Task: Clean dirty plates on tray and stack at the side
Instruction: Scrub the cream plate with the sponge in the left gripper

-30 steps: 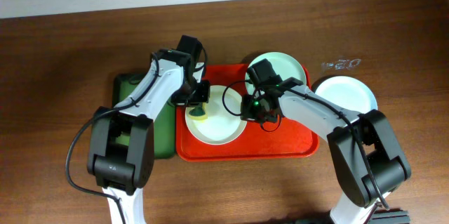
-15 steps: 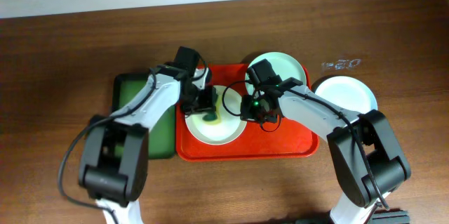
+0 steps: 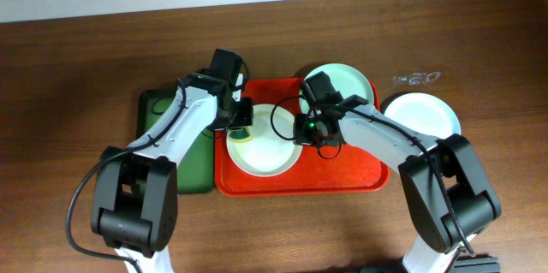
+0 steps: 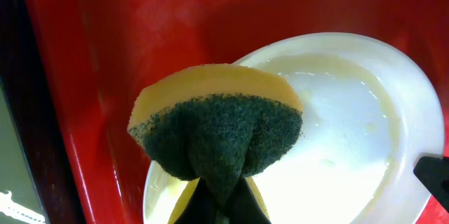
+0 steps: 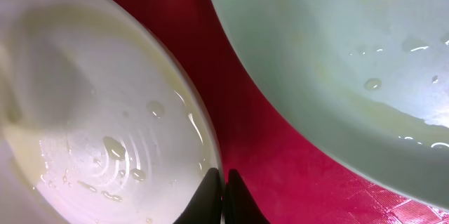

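Observation:
On the red tray lies a wet pale plate. My left gripper is shut on a yellow and dark green sponge, held over the plate's left rim. My right gripper is shut on the right rim of this plate, seen from overhead at the plate's right edge. A second plate with droplets and a faint yellow smear sits at the tray's far right corner. A third plate rests on the table to the right of the tray.
A dark green tray lies against the red tray's left side, partly under my left arm. The brown wooden table stretches all around. A small clear scrap lies beyond the right-hand plate.
My left gripper swept the sponge right toward the plate's middle, then back to its left rim. The right gripper has kept its hold on the plate's rim.

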You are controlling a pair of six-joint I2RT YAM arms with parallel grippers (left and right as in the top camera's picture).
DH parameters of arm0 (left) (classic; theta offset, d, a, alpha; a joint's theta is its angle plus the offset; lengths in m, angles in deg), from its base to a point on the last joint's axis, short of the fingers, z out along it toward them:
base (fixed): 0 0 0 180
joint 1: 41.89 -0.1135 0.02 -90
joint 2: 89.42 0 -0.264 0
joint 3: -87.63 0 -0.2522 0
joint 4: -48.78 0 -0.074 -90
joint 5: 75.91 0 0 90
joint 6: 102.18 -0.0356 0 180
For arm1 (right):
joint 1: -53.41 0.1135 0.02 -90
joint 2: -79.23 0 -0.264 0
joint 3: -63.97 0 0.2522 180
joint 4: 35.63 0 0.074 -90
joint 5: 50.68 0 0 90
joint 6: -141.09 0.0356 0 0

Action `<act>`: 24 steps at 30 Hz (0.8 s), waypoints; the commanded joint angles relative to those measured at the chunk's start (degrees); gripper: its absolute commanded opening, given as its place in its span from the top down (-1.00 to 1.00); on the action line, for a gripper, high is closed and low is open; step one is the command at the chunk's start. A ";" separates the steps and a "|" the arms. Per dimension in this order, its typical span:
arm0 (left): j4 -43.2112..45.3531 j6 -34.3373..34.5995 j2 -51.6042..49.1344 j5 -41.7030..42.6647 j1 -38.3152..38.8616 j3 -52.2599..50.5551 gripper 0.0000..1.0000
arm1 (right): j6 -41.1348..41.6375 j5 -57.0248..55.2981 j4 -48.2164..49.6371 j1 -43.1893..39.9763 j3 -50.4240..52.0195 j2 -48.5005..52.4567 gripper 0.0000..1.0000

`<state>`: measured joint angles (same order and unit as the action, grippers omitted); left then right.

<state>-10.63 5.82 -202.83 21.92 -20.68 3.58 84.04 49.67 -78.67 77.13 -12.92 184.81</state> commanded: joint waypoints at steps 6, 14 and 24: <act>0.66 -1.11 -8.28 5.46 3.85 0.15 1.00 | 0.11 -0.50 1.68 2.54 0.52 0.66 0.92; -8.33 -4.55 -1.60 -2.78 0.22 6.86 1.00 | 0.11 -0.50 1.68 2.62 0.52 0.63 0.92; 3.74 -2.21 -4.39 13.09 4.61 -6.88 1.00 | 0.11 -0.50 1.66 2.62 0.52 0.66 0.92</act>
<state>-9.16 2.95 -205.23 23.10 -19.01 -0.77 84.06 48.79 -77.24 79.12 -12.85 184.94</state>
